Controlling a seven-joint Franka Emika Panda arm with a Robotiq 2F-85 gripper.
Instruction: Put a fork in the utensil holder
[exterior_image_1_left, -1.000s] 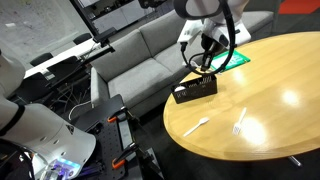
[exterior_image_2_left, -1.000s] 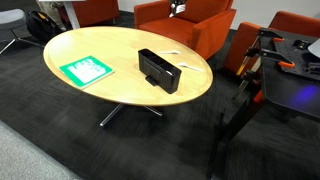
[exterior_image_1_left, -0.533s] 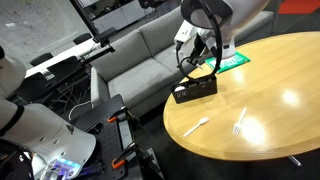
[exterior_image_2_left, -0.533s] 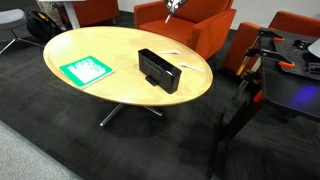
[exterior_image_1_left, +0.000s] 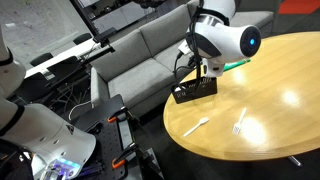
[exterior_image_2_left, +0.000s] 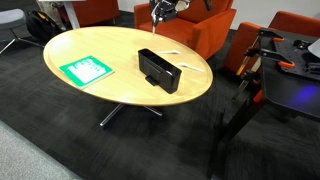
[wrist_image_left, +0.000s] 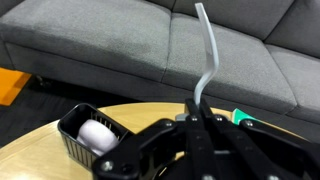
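Observation:
In the wrist view my gripper (wrist_image_left: 196, 108) is shut on a slim white plastic fork (wrist_image_left: 209, 50), whose handle sticks out beyond the fingertips and bends slightly. The black oblong utensil holder (wrist_image_left: 78, 142) lies below and to the left, with a white rounded thing inside it. In an exterior view the gripper (exterior_image_1_left: 203, 68) hangs just above the holder (exterior_image_1_left: 195, 90) at the table's edge. In an exterior view the gripper (exterior_image_2_left: 160, 12) is high behind the holder (exterior_image_2_left: 158, 69).
Two other white utensils (exterior_image_1_left: 196, 126) (exterior_image_1_left: 239, 121) lie on the round wooden table (exterior_image_1_left: 280, 90). A green-and-white packet (exterior_image_2_left: 86, 69) lies flat on the table. A grey sofa (wrist_image_left: 120, 50) stands beyond the table edge.
The arm has swung round and its wrist now covers the space above the holder. The gripper has come further into the top of the exterior view, still holding the fork.

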